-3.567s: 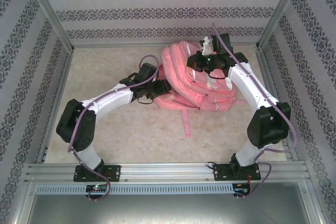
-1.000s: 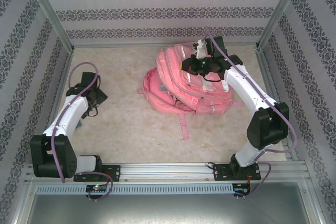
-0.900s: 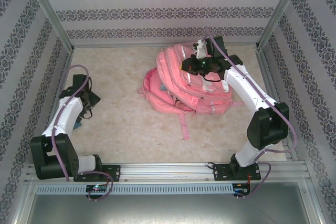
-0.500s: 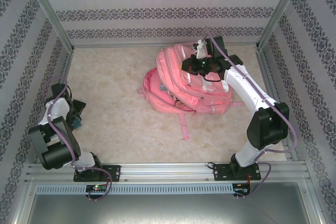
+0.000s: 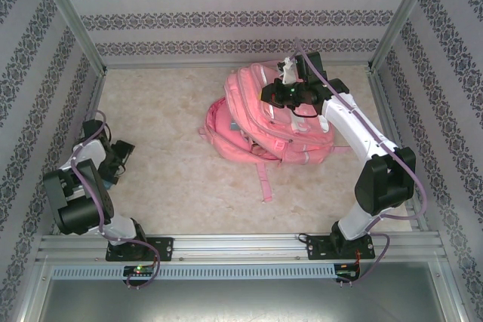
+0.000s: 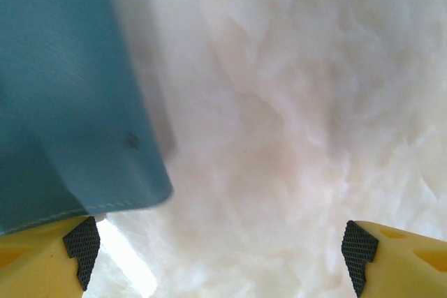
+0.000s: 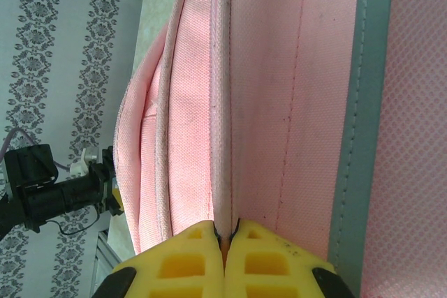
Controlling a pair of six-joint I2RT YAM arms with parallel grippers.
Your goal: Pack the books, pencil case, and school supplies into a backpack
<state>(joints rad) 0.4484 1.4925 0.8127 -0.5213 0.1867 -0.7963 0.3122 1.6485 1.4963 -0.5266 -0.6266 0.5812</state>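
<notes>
Right gripper (image 7: 225,241): jaws closed tight, pinching a seam edge of the backpack (image 7: 293,88), likely to hold the opening up so things can go in. The backpack lies on the table (image 5: 173,179) under that gripper, straps trailing toward the arm bases. Left gripper (image 6: 220,246): jaws wide apart with nothing between them, low over the table well left of the backpack. A teal book (image 6: 63,88) sits just beside one fingertip; contact unclear. It's probably lining up to grab that book.
</notes>
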